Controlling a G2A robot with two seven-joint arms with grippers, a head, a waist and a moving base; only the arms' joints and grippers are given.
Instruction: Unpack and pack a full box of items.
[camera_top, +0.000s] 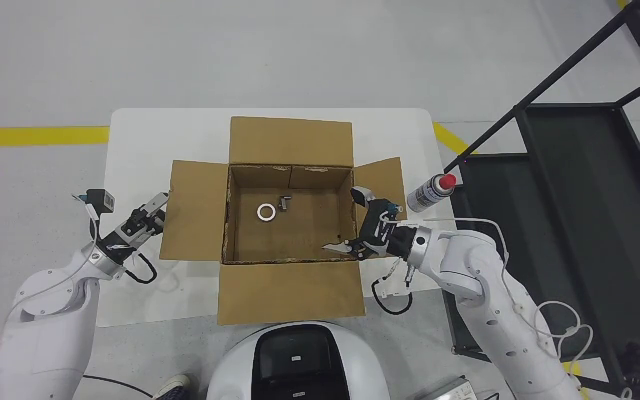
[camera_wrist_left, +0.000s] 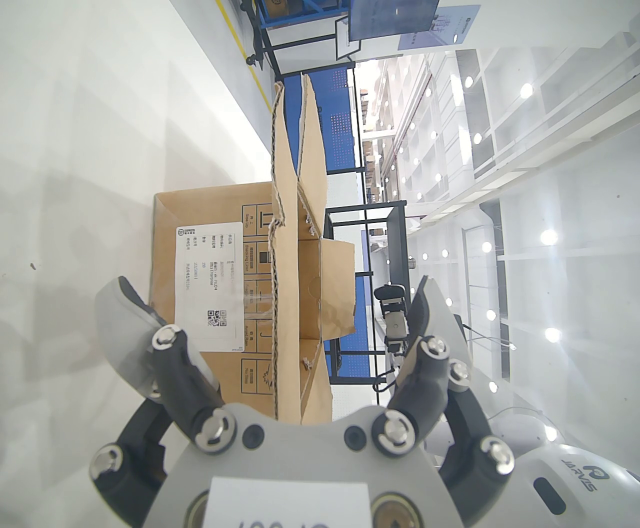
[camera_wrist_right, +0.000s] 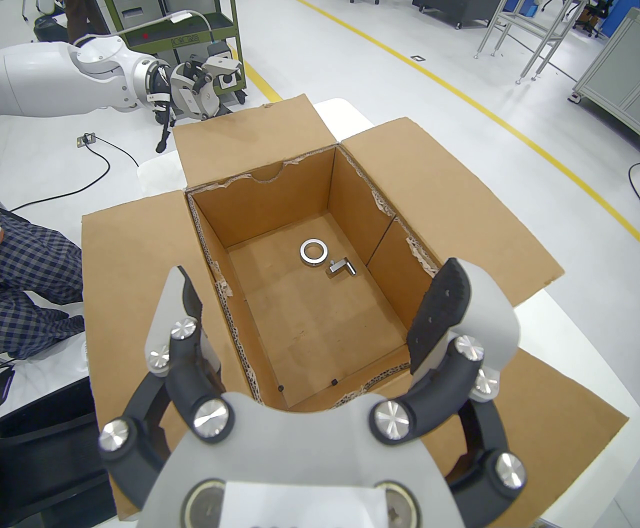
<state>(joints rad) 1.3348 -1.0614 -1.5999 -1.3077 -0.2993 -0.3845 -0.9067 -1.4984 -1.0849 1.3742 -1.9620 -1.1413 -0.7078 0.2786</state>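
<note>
Over the box (camera_top: 290, 135) rim, right claw (camera_top: 350, 222) gapes empty; left claw (camera_top: 155, 215), apart, sits outside the left flap (camera_top: 195, 210).

box (camera_top: 290, 140) on table (camera_top: 140, 130) | ring (camera_top: 267, 211) and bracket (camera_top: 286, 203) inside | can (camera_top: 430, 192) right of box

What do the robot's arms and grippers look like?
The left arm and right arm are white, with black cables at the wrists. The left gripper and right gripper match: grey plates, black linkages, silver screws, pale jaws with black dimpled pads.
</note>
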